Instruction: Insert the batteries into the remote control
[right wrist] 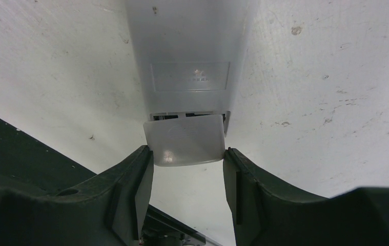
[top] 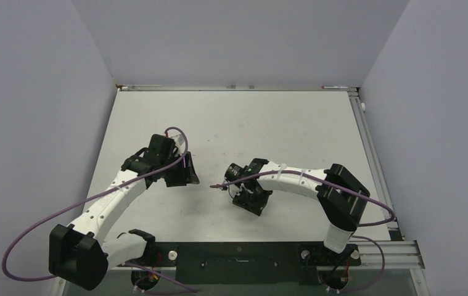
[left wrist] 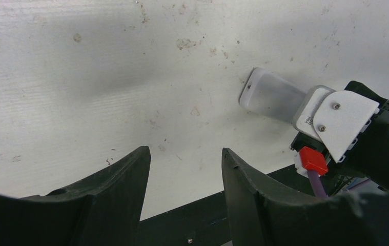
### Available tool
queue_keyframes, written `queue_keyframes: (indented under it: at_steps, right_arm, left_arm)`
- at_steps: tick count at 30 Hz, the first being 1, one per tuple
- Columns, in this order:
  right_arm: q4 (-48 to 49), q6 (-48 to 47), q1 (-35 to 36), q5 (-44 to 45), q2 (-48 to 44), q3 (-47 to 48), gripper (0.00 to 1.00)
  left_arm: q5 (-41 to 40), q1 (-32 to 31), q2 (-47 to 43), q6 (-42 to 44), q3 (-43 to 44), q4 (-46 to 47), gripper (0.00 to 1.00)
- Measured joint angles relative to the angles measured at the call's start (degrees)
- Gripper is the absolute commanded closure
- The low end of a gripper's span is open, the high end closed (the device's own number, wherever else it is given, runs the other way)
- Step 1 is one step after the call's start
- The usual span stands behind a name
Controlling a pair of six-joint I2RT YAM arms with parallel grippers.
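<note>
Right wrist view: the remote control [right wrist: 189, 46] lies flat on the table [right wrist: 335, 77] with its plain white back upward, an embossed rectangular label across the middle. At its near end a dark slot of the battery compartment shows. I cannot tell what is inside.

A small translucent cover piece [right wrist: 184, 141] sits over that end. It overlaps the remote's edge and is not flush with the back.

My right gripper [right wrist: 188, 154] is closed on this cover piece, one finger pressed against each of its side edges, the jaws about half apart.

Left wrist view: my left gripper [left wrist: 186, 154] hangs well above the bare table with the jaws parted to a middling width and nothing between the fingers. The remote lies up and to the right of these fingers, apart from them, its rounded free end toward the camera and its other end hidden under the right arm's wrist.

Overhead view: both arms reach inward toward the middle of the table. I cannot pick out the white handset against the white surface.
</note>
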Motion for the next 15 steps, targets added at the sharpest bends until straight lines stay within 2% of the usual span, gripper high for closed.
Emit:
queue_keyframes:
  at_steps: [15]
  right_arm:
    - [0.0, 1.4, -0.7, -0.5, 1.2, 0.2, 0.92]
  left_arm:
    - [0.7, 0.6, 0.0, 0.0, 0.0, 0.1, 0.5]
